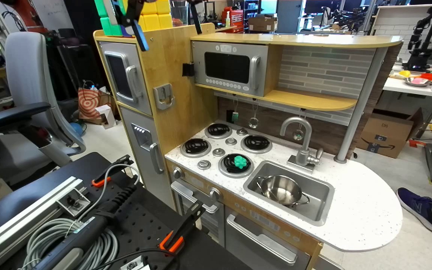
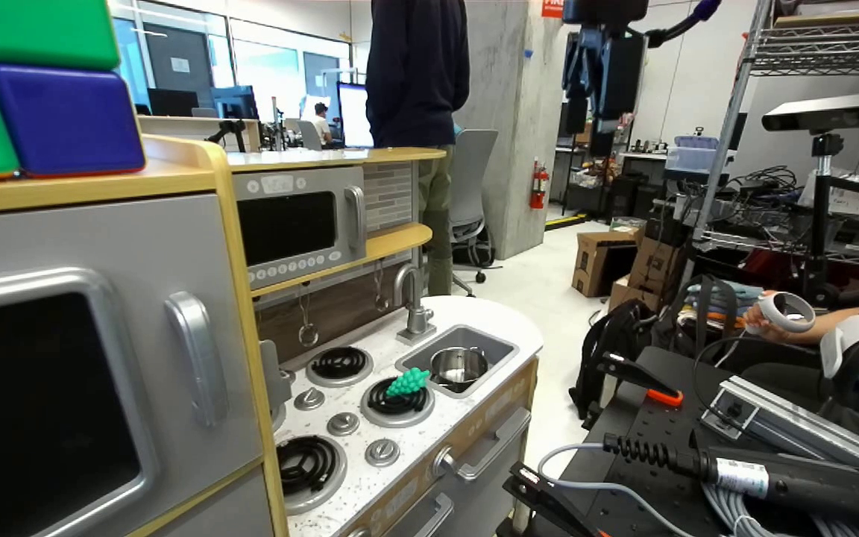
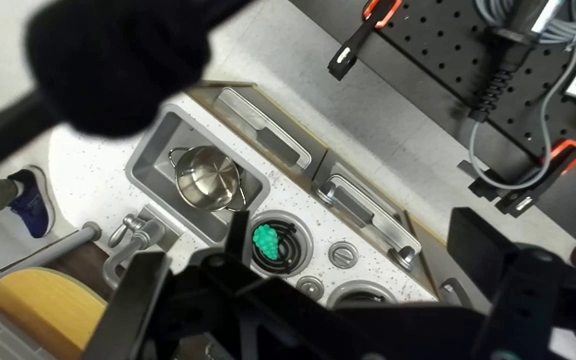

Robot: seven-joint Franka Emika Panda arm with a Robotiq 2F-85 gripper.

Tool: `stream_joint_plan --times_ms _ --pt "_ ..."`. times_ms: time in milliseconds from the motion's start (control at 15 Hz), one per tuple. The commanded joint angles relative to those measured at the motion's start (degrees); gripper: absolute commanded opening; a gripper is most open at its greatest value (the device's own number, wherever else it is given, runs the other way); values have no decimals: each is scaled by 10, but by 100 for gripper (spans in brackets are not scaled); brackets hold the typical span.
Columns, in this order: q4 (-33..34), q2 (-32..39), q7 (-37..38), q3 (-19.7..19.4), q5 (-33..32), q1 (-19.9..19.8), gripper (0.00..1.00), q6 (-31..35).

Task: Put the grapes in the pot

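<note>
The bright-green grapes [image 1: 240,162] lie on a black burner near the sink, in both exterior views and the wrist view [image 3: 266,241]; they also show in an exterior view [image 2: 408,382]. The shiny silver pot [image 1: 281,190] stands in the sink basin, its open top facing up; it also shows in an exterior view [image 2: 459,365] and in the wrist view [image 3: 208,178]. My gripper [image 3: 351,220] is open, with nothing between its fingers. It is high above the stove, at the top of both exterior views [image 1: 171,37], apart from the grapes and pot.
The grey sink basin [image 1: 323,202] has a faucet [image 1: 303,146] at its back. A yellow shelf [image 1: 309,100] and a toy microwave [image 1: 229,67] overhang the back of the counter. A tall wooden cabinet [image 1: 180,56] with blocks on top stands beside the stove. A black pegboard table [image 1: 144,217] holds cables and clamps.
</note>
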Motion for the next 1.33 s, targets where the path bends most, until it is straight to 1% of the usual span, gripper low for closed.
stream_joint_plan --times_ms 0,200,333,467,867,933,1000,1200,1267 --pt "-4 61 51 13 -50 -24 100 75" --pt "23 122 91 21 -83 -37 100 84" --pt "54 160 102 23 -72 -35 100 72" --pt "86 193 97 23 -53 -29 100 59" --pt "178 291 119 37 -69 -27 100 36" --pt "182 288 109 39 -65 -25 100 14" --pt "148 268 107 36 -61 -30 100 54" --pt "169 284 107 40 -61 -29 100 32" --pt "154 269 85 39 -88 -30 100 35"
